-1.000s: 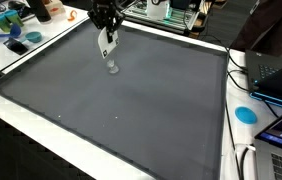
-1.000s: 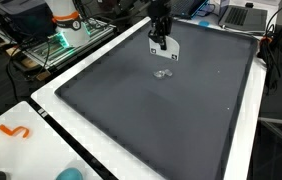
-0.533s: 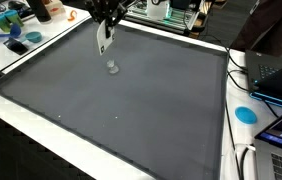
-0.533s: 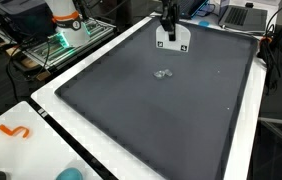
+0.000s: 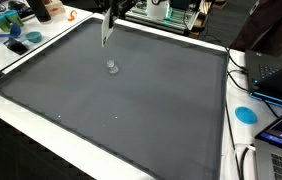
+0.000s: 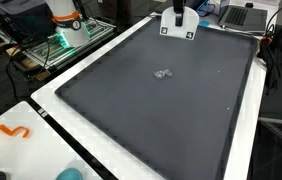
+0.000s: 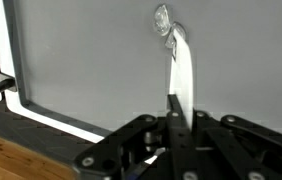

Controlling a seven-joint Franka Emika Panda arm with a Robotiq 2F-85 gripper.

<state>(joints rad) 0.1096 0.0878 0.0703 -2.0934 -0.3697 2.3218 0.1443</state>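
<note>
My gripper [image 7: 174, 108] is shut on a thin white flat piece [image 7: 181, 70], which sticks out from between the jaws. In both exterior views the piece [image 5: 106, 29] [image 6: 179, 28] hangs high over the far side of the dark grey mat [image 5: 131, 105] [image 6: 151, 110], with the gripper [image 5: 109, 6] [image 6: 179, 10] partly cut off at the top edge. A small clear object [image 5: 112, 68] [image 6: 162, 73] lies alone on the mat below it, apart from the piece. In the wrist view the clear object [image 7: 162, 19] shows just past the piece's tip.
A white border [image 5: 41, 110] frames the mat. Blue items [image 5: 16, 45] and an orange object [image 5: 73, 14] sit at one corner, a blue disc [image 5: 245, 114] and laptops [image 5: 276, 75] beside another edge. An orange hook [image 6: 16, 131] lies on the white surface.
The gripper has risen and drawn back toward the mat's far edge, carrying the white piece up and away from the clear object, which stays put.
</note>
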